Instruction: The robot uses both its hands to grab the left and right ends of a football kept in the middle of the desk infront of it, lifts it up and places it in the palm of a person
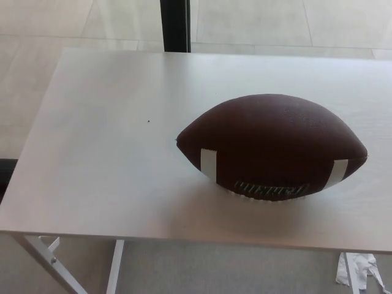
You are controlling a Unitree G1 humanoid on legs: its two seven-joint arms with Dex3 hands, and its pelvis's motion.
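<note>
A dark brown football (272, 144) with two white stripes and greenish lettering on its near side lies on its side on the pale desk (104, 153), right of the middle, its pointed ends to picture left and right. Neither of my hands shows in the head view, and no person's hand is in sight.
The desk's near edge runs along the bottom, with white metal legs (55, 263) below it. A dark vertical post (175, 24) stands behind the far edge. A small dark speck (149, 120) marks the desk top. Crumpled white material (361, 269) lies on the floor at bottom right.
</note>
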